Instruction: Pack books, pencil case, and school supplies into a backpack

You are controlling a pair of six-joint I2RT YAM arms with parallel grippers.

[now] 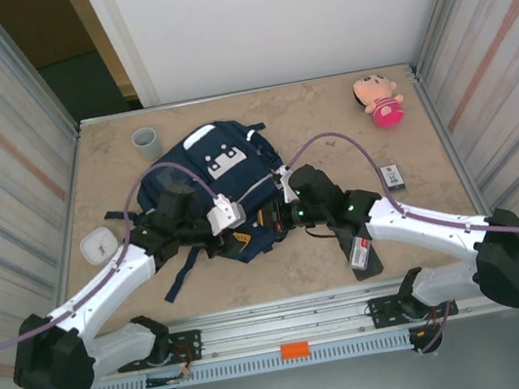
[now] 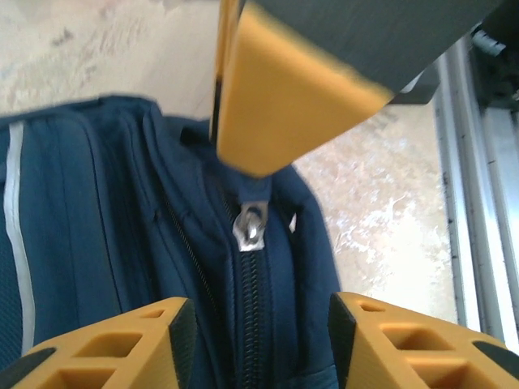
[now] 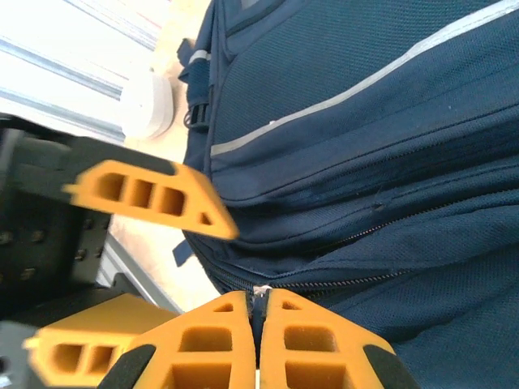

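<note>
Top view: the navy backpack [image 1: 203, 164] lies mid-surface [image 1: 327, 124]. The left fingers [image 1: 244, 239] and right fingers [image 1: 269, 218] meet at its near edge. The pencil case [image 1: 366, 264] lies beside the right forearm, with the school supplies packet [image 1: 358, 251] on top.

Left wrist view: the left fingers [image 2: 122, 352] stand apart, released, with the zip pull [image 2: 251, 227] ahead between them.

Right wrist view: the right fingers [image 3: 211, 340] are clenched on the backpack's [image 3: 365, 121] zip seam.

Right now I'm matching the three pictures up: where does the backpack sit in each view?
Top external: backpack at the table's centre.
Left wrist: its blue fabric covers left and middle, zip running down.
Right wrist: it covers the right side.
Shared landmark: its pale stripe, diagonal in right wrist, at left edge in left wrist.
</note>
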